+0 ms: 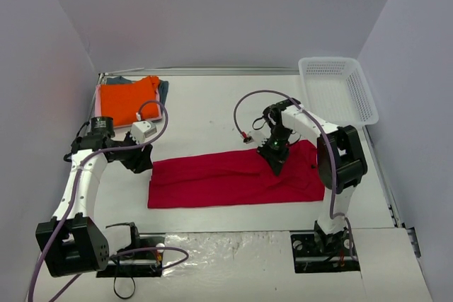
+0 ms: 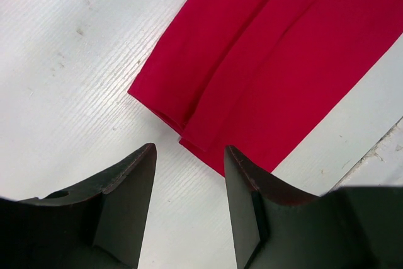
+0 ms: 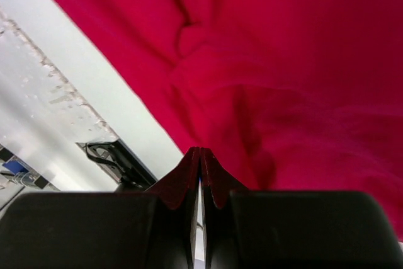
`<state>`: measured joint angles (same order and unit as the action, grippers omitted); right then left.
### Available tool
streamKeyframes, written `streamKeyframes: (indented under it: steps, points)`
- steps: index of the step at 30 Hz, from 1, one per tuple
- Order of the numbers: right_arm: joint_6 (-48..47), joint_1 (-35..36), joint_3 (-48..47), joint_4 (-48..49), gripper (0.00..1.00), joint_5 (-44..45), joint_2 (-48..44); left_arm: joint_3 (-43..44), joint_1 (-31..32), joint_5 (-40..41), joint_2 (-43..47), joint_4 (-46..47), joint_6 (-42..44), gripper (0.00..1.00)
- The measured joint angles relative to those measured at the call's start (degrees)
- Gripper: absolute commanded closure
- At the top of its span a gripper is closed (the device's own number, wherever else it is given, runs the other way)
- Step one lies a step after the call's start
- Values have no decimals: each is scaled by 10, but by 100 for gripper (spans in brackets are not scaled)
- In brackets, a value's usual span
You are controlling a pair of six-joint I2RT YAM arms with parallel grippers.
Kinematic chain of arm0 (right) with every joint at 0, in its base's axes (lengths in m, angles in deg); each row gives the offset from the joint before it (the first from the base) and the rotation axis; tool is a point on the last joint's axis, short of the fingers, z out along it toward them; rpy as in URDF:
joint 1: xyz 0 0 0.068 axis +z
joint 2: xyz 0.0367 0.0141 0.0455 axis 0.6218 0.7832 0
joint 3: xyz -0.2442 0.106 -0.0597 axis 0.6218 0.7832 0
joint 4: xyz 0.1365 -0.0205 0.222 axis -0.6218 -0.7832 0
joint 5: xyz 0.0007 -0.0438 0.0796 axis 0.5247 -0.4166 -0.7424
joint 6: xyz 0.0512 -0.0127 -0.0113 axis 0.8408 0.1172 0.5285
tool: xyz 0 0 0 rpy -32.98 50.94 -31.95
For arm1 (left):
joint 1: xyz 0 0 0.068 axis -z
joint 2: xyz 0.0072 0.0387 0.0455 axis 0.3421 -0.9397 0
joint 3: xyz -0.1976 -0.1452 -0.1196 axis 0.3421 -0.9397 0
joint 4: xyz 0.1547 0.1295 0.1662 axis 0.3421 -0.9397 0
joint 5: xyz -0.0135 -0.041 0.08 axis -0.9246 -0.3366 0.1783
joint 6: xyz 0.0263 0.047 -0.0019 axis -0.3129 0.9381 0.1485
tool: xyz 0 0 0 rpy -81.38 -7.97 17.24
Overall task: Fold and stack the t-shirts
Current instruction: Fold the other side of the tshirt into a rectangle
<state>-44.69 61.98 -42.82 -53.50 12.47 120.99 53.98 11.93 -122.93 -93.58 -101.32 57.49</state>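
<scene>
White table [image 1: 205,114] seen from above, twelve o'clock at the far wall. At ten o'clock lies a folded stack with the bright orange t-shirt [image 1: 127,100] on top and a grey-blue t-shirt [image 1: 163,91] showing beneath it.

Across the middle, from nine to three o'clock, lies the crimson-red t-shirt [image 1: 226,178], folded into a long flat band.

The left claw [image 1: 141,160] hangs at the band's nine o'clock end. Its two dark fingers [image 2: 135,181] stand roughly half open with nothing between them. The shirt's folded corner lies just ahead of their tips, apart from them.

The right claw [image 1: 274,163] sits on the red cloth toward its two o'clock part. Its fingers [image 3: 186,174] are pressed fully together, tips against bunched fabric. I cannot tell whether any cloth is caught between them.

At two o'clock, a white mesh basket [image 1: 361,97] rests on the table's far right edge.
</scene>
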Motion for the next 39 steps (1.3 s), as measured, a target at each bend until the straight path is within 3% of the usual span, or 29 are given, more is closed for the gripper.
streamKeyframes:
  steps: [9, 25, 32, 39]
  points:
    - [3, -29, 1, 26, 100, 29, 26, -11, 0, 7, 9, 1, 0, 54]
    - [21, -29, 122, 54, 100, 47, -16, -28, 0, 8, 11, 14, 0, 54]
    - [33, -25, 109, 55, 100, 51, -17, -35, 0, 10, 19, 18, 0, 53]
    - [36, -17, 3, 45, 100, 22, -17, -14, 7, 4, 9, -2, 26, 53]
